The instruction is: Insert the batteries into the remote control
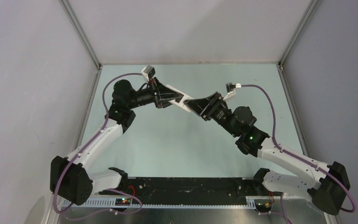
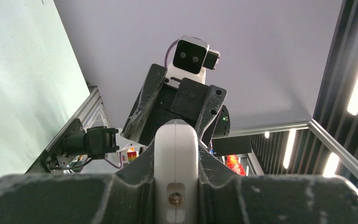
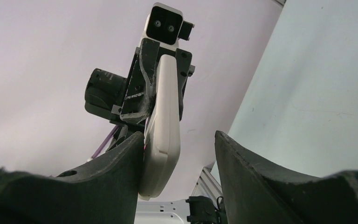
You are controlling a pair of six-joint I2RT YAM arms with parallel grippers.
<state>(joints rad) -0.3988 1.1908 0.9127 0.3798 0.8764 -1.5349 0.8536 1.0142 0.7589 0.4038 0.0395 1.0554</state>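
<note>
A pale green tabletop (image 1: pixel 177 144) lies between plain grey walls (image 1: pixel 28 70). Above its far half a small flat white plastic remote control (image 1: pixel 182 106) hangs in the air, clear of the surface. The left tool (image 1: pixel 172 97) is clenched on one end of the remote, with a dark finger (image 2: pixel 135 177) pressed to each side. The right tool (image 3: pixel 178 138) stands released around the remote's other end. One of its fingers (image 3: pixel 121 168) lies against the remote, and the other stands apart from it across a clear gap.
</note>
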